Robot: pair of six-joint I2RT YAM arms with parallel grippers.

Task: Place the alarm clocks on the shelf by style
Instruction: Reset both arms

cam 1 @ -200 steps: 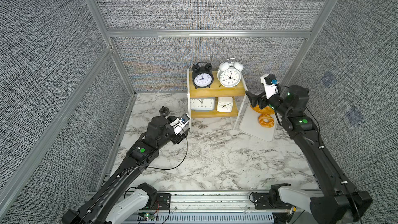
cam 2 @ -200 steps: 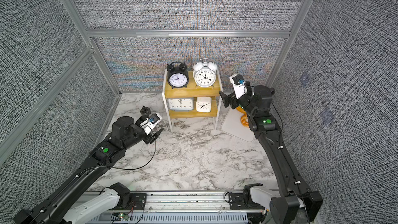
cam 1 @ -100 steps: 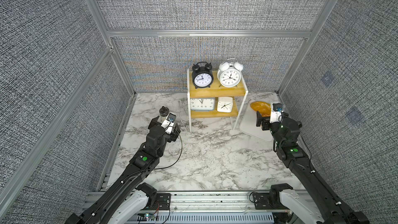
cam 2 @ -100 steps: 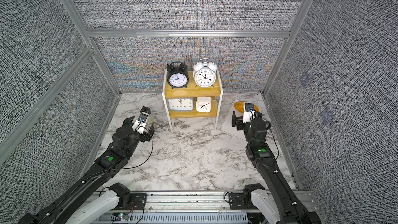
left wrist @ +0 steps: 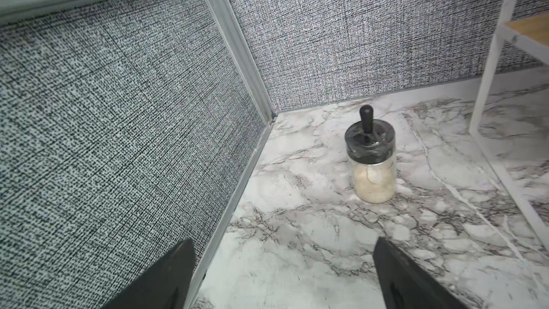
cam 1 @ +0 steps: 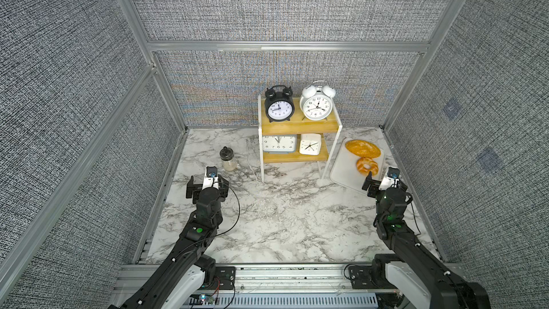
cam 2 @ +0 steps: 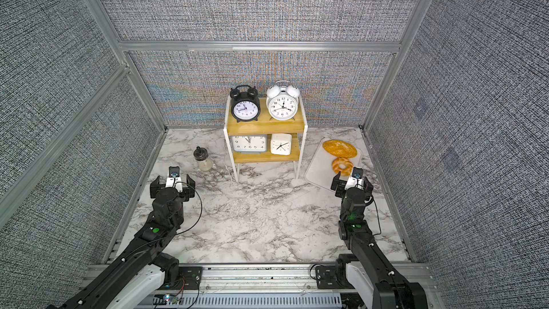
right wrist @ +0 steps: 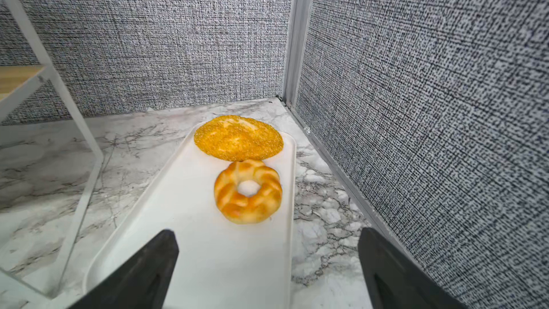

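1. Both arms have drawn back from the shelf (cam 1: 297,127) since a second ago. The left gripper (cam 1: 208,185), then by the lower tier, now hangs short of the jar (cam 1: 228,159). The right gripper (cam 1: 383,184), then beside the upper board, now sits over the near end of the tray (cam 1: 344,173).
2. In both top views the upper board cuts off the top of the grey-blue clock (cam 1: 279,144), and the right gripper covers the tray's near corner. Each wrist view catches only a white leg and a sliver of yellow board of the shelf. Whether the grey-blue clock touches the small white square clock (cam 1: 310,144) is hard to tell; they look just beside each other.
3. Bare marble tabletop (cam 1: 282,218) lies open between the arms and in front of the shelf. The left gripper is near the left wall (cam 1: 89,150), the right gripper near the right wall (cam 1: 475,150). The sesame bread (right wrist: 237,141) and the ring bread (right wrist: 248,194) lie on the tray's far half.
4. Left jaws stand spread wide with only marble and the wall's foot between them. Right jaws are likewise spread wide over bare tray, gripping nothing.
5. The black twin-bell clock (cam 1: 279,109) and white twin-bell clock (cam 1: 317,107) stand side by side on the upper board, the other two on the lower.
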